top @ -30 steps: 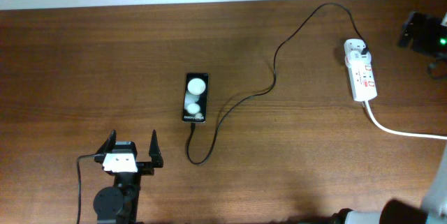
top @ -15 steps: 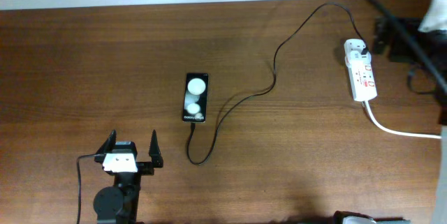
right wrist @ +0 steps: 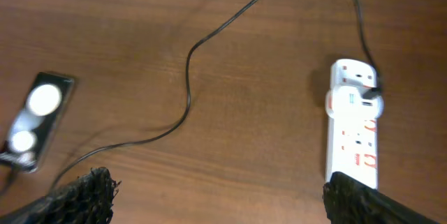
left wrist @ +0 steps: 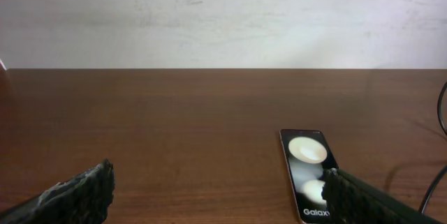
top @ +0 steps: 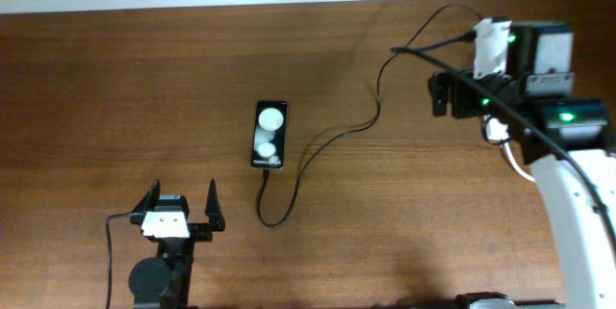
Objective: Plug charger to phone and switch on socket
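The phone (top: 270, 135), a glossy black slab, lies flat. The thin black charger (top: 379, 78) snakes from just below it rightward to the elongated white plastic socket (right wrist: 353, 147). Below-left of the phone, the left gripper (top: 183, 193) gapes empty. Far right of the phone, the right gripper (right wrist: 220, 199) is spread wide and also empty. The table (top: 115, 78) is grained brown wood, and the wall (left wrist: 223, 15) is matte white.

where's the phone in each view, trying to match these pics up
Overhead: the phone lies a little left of centre, its long side running up the picture.
Left wrist: lower right, reaching down to the bottom edge.
Right wrist: far left, tilted.
Shared landmark: the black cable, which runs to the right of the phone in all three views.
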